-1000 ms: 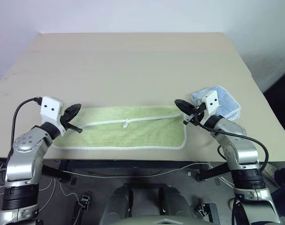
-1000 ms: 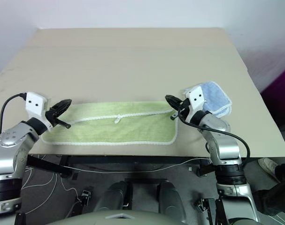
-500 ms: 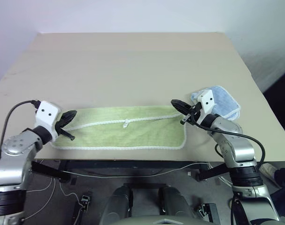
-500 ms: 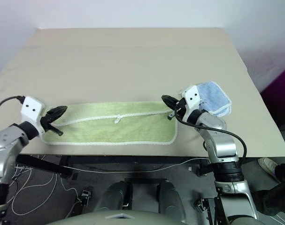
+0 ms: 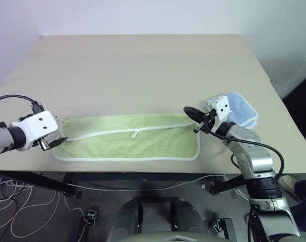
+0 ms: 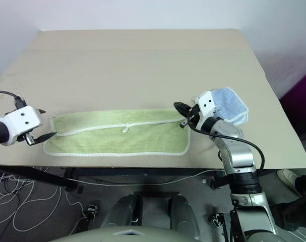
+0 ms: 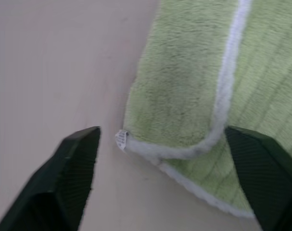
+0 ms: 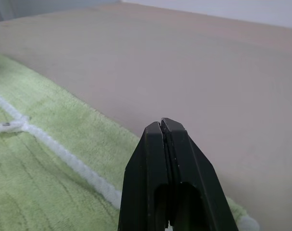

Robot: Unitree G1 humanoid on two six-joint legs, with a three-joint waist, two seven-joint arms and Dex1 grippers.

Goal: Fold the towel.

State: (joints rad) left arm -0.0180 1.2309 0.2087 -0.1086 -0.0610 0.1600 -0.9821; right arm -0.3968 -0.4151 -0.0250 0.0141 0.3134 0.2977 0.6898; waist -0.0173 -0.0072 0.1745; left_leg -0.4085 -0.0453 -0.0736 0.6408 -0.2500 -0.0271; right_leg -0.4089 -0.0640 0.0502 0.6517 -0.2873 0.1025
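A light yellow-green towel (image 5: 127,143) lies flat along the near edge of a beige table (image 5: 142,70), folded lengthwise so its white stitched edging runs along the middle of the strip. A small white loop (image 5: 136,133) sits on that edging, near the towel's centre.

The left hand (image 5: 56,142) hovers just off the towel's left end, at the corner. Its two black fingers (image 7: 73,178) are spread wide, one over bare table and the other over the cloth, with the towel's folded corner lying between them and nothing gripped.

The right hand (image 5: 191,114) is at the towel's far right corner. Its fingers (image 8: 167,178) are pressed together; the wrist view shows them closed tip to tip above the towel's edge, and no cloth is caught between them.

A smaller light blue cloth (image 5: 238,108) lies folded on the table just beyond the towel's right end, behind the right hand.
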